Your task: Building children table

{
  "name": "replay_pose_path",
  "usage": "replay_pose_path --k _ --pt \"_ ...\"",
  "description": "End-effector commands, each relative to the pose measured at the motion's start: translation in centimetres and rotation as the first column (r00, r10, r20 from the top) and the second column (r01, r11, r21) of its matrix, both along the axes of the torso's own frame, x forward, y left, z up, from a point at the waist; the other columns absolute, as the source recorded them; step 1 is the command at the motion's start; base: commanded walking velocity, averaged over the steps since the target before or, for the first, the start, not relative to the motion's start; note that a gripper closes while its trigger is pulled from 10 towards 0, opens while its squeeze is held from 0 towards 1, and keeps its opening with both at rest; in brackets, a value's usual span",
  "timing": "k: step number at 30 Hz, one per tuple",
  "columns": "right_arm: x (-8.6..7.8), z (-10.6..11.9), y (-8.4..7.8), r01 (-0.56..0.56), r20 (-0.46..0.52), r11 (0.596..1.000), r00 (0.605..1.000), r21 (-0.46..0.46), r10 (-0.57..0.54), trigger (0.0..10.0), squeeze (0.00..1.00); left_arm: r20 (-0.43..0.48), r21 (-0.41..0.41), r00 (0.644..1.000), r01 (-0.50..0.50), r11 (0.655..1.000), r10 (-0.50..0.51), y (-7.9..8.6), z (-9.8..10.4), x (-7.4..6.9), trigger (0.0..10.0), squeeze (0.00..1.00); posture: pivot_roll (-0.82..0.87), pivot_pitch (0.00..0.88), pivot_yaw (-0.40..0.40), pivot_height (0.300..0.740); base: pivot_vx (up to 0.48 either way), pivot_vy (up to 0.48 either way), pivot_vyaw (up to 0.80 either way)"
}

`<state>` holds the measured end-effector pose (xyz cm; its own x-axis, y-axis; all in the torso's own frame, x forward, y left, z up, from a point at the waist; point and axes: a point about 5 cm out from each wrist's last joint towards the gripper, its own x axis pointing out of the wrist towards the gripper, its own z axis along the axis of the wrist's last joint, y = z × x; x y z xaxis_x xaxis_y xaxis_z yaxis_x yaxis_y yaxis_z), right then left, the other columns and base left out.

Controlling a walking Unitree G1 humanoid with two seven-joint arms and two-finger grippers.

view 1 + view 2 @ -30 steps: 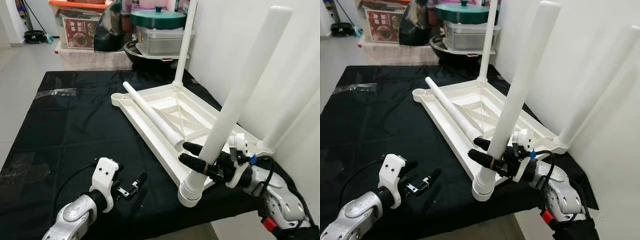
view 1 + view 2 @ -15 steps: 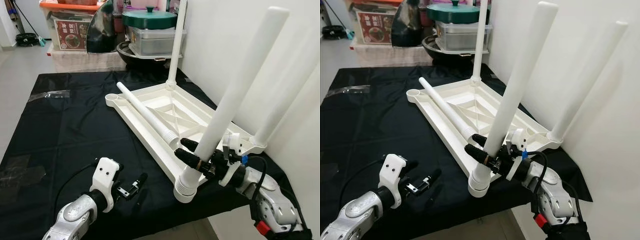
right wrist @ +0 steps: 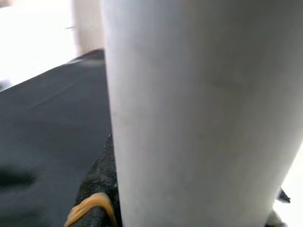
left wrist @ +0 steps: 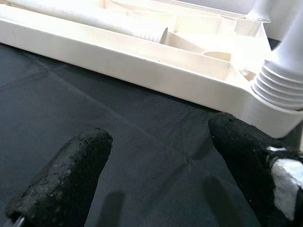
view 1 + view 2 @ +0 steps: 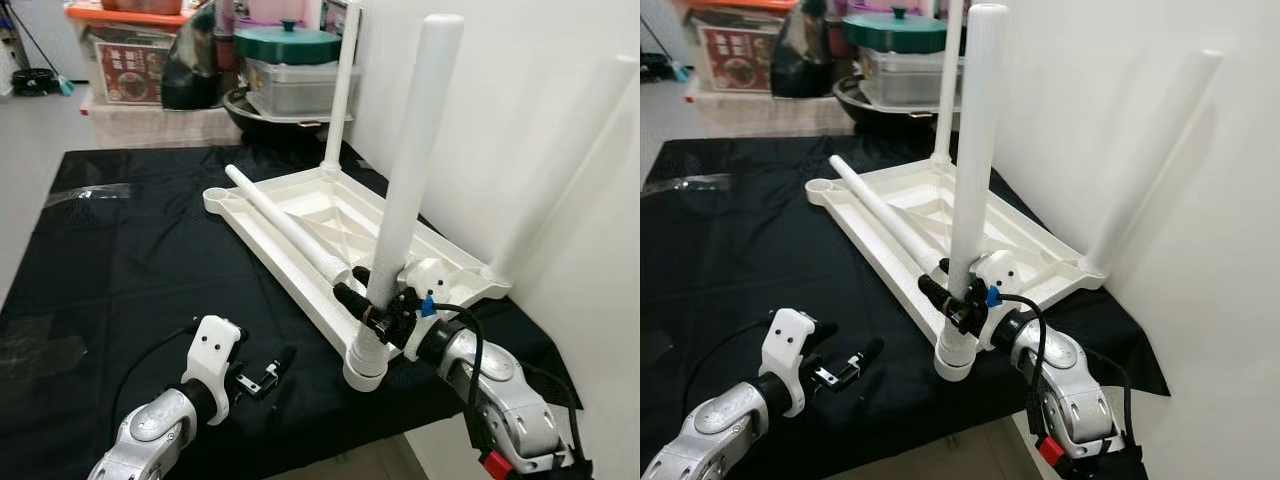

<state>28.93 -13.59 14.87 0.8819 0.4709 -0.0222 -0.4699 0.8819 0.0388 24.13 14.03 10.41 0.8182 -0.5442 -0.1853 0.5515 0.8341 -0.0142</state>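
The white leg (image 5: pixel 405 180) stood almost upright between the fingers of the right pincer (image 5: pixel 372 308), which was clamped on its lower part, just above the ribbed foot (image 5: pixel 364 365). That foot sat in the near corner socket of the upturned table top (image 5: pixel 300 215), so the long axis of the leg ran straight up from the pincer, and any turning to seat it would probably have to go around this axis. The right arm was clearly the nearer one. The left pincer (image 5: pixel 268 372) hovered low over the black cloth (image 5: pixel 120 260), its fingers apart and holding nothing, a little to the side of the same corner.

A second, loose leg (image 5: pixel 285 222) lay flat inside the table top, beyond the right pincer, its ribbed end pointing toward the held leg. Two more legs stood already in the two corners along the wall. The cloth covered the table. A white wall (image 5: pixel 540 100) was close beside the right arm, so room on that side seemed small. Storage boxes (image 5: pixel 130 60) and a green pot (image 5: pixel 287 45) stood behind.
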Motion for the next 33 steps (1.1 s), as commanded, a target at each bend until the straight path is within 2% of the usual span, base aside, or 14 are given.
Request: replay_pose_path --k 1,5,8,9,11,12,13,14,16,21,23,26,32,33 --pt "-0.1 -3.2 -3.5 0.259 -0.126 0.957 0.953 -0.129 -0.275 0.0 0.0 0.001 0.007 1.0 -0.001 1.0 0.001 -0.1 -0.2 0.0 10.0 0.0 0.05 0.0 -0.101 0.74 0.0 0.0 0.0" --pt "-0.3 -3.4 -3.7 0.316 -0.127 0.939 0.934 -0.136 -0.333 0.0 0.0 0.001 0.008 1.0 -0.003 1.0 0.003 0.0 -0.2 0.0 10.0 0.0 0.04 0.0 -0.1 0.74 0.0 0.0 0.0" --pt "-0.7 -3.5 -4.4 0.465 -0.12 0.878 0.871 -0.115 -0.477 0.0 0.0 0.001 0.011 1.0 -0.008 1.0 0.008 0.1 -0.3 0.0 10.0 0.0 0.04 0.0 -0.1 0.74 0.0 0.0 0.0" --pt "-0.7 -3.5 -4.4 0.465 -0.12 0.878 0.871 -0.115 -0.477 0.0 0.0 0.001 0.011 1.0 -0.008 1.0 0.008 0.1 -0.3 0.0 10.0 0.0 0.04 0.0 -0.1 0.74 0.0 0.0 0.0" --pt "-0.9 -3.2 -4.6 0.543 -0.098 0.832 0.827 -0.111 -0.553 0.0 0.0 0.002 0.013 1.0 -0.009 1.0 0.009 0.1 -0.3 0.0 10.0 0.0 0.04 0.0 -0.097 0.74 0.0 0.0 0.0" --pt "-0.9 -3.2 -4.6 0.543 -0.098 0.832 0.827 -0.111 -0.553 0.0 0.0 0.002 0.013 1.0 -0.009 1.0 0.009 0.1 -0.3 0.0 10.0 0.0 0.04 0.0 -0.097 0.74 0.0 0.0 0.0" --pt "-1.0 -3.0 -5.0 0.589 -0.085 0.801 0.797 -0.11 -0.598 0.0 0.0 0.003 0.015 1.0 -0.009 1.0 0.009 0.1 -0.3 0.1 10.0 0.0 0.04 0.0 -0.096 0.74 0.0 0.0 0.0" --pt "-1.0 -3.0 -5.0 0.589 -0.085 0.801 0.797 -0.11 -0.598 0.0 0.0 0.003 0.015 1.0 -0.009 1.0 0.009 0.1 -0.3 0.1 10.0 0.0 0.04 0.0 -0.096 0.74 0.0 0.0 0.0" --pt "-1.3 -3.0 -5.7 0.659 -0.083 0.745 0.74 -0.104 -0.667 0.0 0.0 0.005 0.018 1.0 -0.009 1.0 0.009 0.1 -0.3 0.2 10.0 0.0 0.04 0.0 -0.096 0.74 0.0 0.0 0.0" --pt "-1.6 -3.1 -6.0 0.716 -0.094 0.692 0.685 -0.096 -0.722 0.0 0.0 0.007 0.02 1.0 -0.011 1.0 0.011 0.1 -0.3 0.2 10.0 0.0 0.04 0.0 -0.098 0.74 0.0 0.0 0.0" --pt "-1.7 -3.2 -6.4 0.757 -0.104 0.647 0.638 -0.097 -0.763 0.0 0.0 0.007 0.021 1.0 -0.014 1.0 0.014 0.0 -0.3 0.2 10.0 0.0 0.04 0.0 -0.098 0.74 0.0 0.0 0.0" --pt "-1.8 -3.2 -6.5 0.773 -0.106 0.627 0.618 -0.098 -0.779 0.0 0.0 0.007 0.021 1.0 -0.015 1.0 0.015 0.0 -0.3 0.2 10.0 0.0 0.04 0.0 -0.098 0.74 0.0 0.0 0.0" --pt "-1.9 -3.2 -6.8 0.828 -0.143 0.556 0.543 -0.073 -0.827 0.0 0.0 0.008 0.023 1.0 -0.022 0.999 0.022 0.0 -0.4 0.3 10.0 0.0 0.04 0.0 -0.1 0.74 0.0 0.0 0.0" --pt "-2.0 -3.3 -7.0 0.844 -0.156 0.531 0.516 -0.071 -0.842 0.0 0.0 0.008 0.023 1.0 -0.024 0.999 0.024 0.0 -0.4 0.3 10.0 0.0 0.04 0.0 -0.1 0.74 0.0 0.0 0.0"
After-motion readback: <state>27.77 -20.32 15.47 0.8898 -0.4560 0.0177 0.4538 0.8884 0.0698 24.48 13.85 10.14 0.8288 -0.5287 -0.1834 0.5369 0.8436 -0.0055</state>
